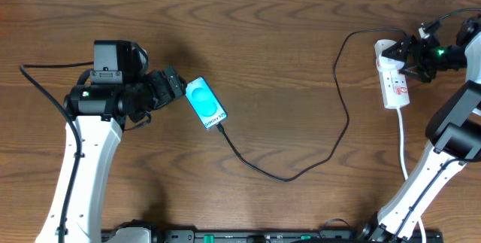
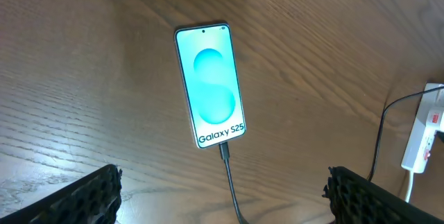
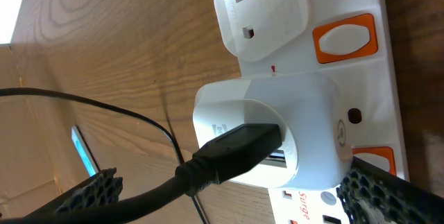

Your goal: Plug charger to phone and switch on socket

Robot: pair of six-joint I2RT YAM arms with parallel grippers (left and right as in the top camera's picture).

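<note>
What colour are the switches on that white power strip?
The switches are orange-red, set in the white socket; the right wrist view shows them best.

The overhead view is evenly lit from above; the arms [image 1: 89,149] cast only soft shadows on the brown table [image 1: 263,55]. The phone [image 1: 205,101] screen glows bright there, its blue circles plain to see, while in the left wrist view its letters are sharp. In that view the upper left corner is dimmer, and the dark fingers [image 2: 83,196] at the bottom are a little blurred. In the right wrist view the white power strip [image 3: 361,78] is bright, its right edge is out of focus, and the upper left corner is burnt white.
</note>
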